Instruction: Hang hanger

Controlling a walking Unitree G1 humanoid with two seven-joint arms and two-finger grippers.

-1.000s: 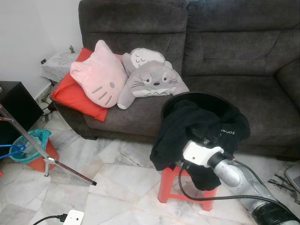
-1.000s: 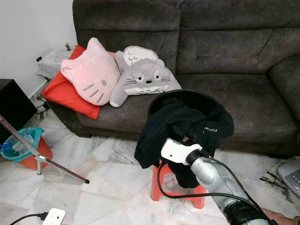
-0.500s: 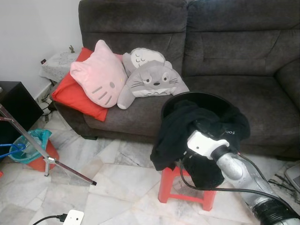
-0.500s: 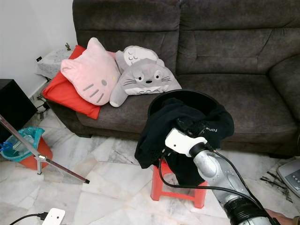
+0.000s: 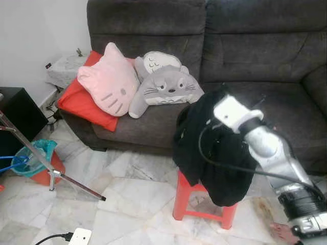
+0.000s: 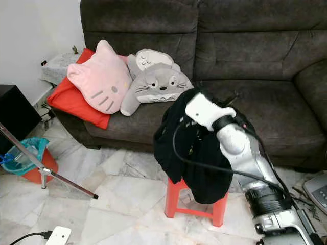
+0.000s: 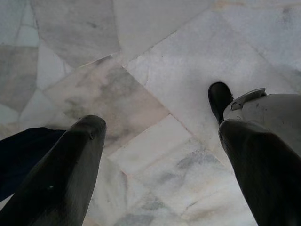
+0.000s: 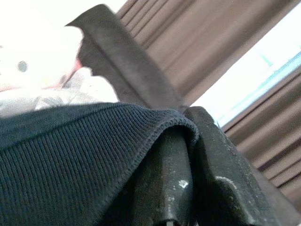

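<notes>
three cushions point(image 5: 110, 81), one stool point(image 5: 204, 201), one garment point(image 5: 214, 148).

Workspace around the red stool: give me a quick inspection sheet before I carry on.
Surface: marble floor; red stool standing before the sofa.
Job's things: black garment raised, its lower part draping over the stool; whether a hanger is inside cannot be told.
Clutter: pink cat cushion, grey plush, red cushion on the sofa; red bucket.
Grippers: right gripper pinches the garment's ribbed edge; left gripper open, pointing at the floor.
Cables: black cable along the right arm; another at the left gripper.
Surroundings: metal stand leg, black cabinet.
</notes>
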